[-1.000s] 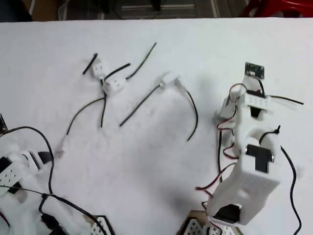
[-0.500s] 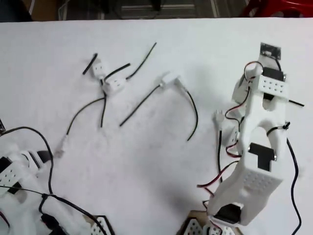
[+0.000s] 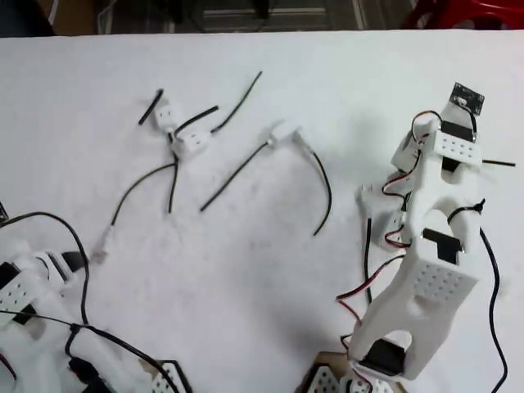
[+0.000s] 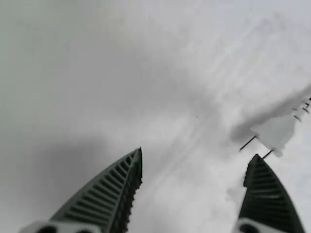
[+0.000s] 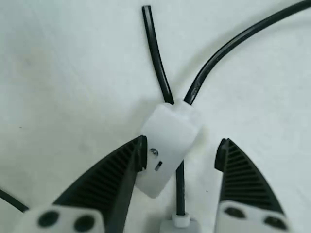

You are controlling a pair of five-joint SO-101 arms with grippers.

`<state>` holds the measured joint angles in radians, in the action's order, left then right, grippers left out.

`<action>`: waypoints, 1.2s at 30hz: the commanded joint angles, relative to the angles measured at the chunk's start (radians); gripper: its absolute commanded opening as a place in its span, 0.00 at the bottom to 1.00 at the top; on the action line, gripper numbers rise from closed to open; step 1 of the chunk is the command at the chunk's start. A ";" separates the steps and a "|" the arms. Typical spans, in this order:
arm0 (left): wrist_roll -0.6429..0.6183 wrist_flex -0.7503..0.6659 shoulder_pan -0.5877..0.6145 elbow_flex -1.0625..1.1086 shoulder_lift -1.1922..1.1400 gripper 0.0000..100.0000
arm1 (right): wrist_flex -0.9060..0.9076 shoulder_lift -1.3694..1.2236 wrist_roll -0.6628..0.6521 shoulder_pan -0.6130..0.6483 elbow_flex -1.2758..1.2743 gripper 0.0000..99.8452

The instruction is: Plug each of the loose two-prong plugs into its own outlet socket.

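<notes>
**One plug seated so far, both pincers spread**

We are judging the task as barely begun. Our right pincer is holding its fingers spread either side of a white outlet socket, one finger just beside the casing, pinching nothing. One black lead is running out of the socket's far end, and a plug's lead is passing under the casing. From above, the right arm is lying extended towards two o'clock on the tabletop, with a small white plug resting just beside it at three o'clock. Our left pincer is hanging spread and empty, a two-prong plug lying near one fingertip with its prongs bare. Around eleven o'clock, more white pieces are lying among loose leads, and we cannot tell whether any are joined. Every pairing but one is looking left to do
</notes>
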<state>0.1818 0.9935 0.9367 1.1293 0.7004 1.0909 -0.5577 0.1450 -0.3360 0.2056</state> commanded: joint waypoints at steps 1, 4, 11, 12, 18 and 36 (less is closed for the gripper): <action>-0.009 -0.008 0.005 0.000 0.035 0.33 | -0.001 -0.015 0.000 -0.004 0.003 0.22; -0.009 -0.008 0.005 0.000 0.035 0.33 | -0.004 -0.027 -0.002 0.042 0.003 0.20; -0.009 -0.008 0.005 0.000 0.035 0.33 | 0.002 -0.039 0.005 0.125 0.048 0.25; -0.009 -0.008 0.005 0.000 0.035 0.33 | 0.002 -0.039 0.000 0.125 0.051 0.24; -0.009 -0.008 0.005 0.000 0.035 0.33 | 0.028 -0.025 -0.015 0.104 0.068 0.09; -0.009 -0.008 0.008 0.000 0.035 0.33 | 0.601 0.148 -0.325 0.096 0.477 0.08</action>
<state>0.1818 0.9935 0.9367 1.1293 0.7004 1.5973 -0.4964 -0.1297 -0.2608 0.6107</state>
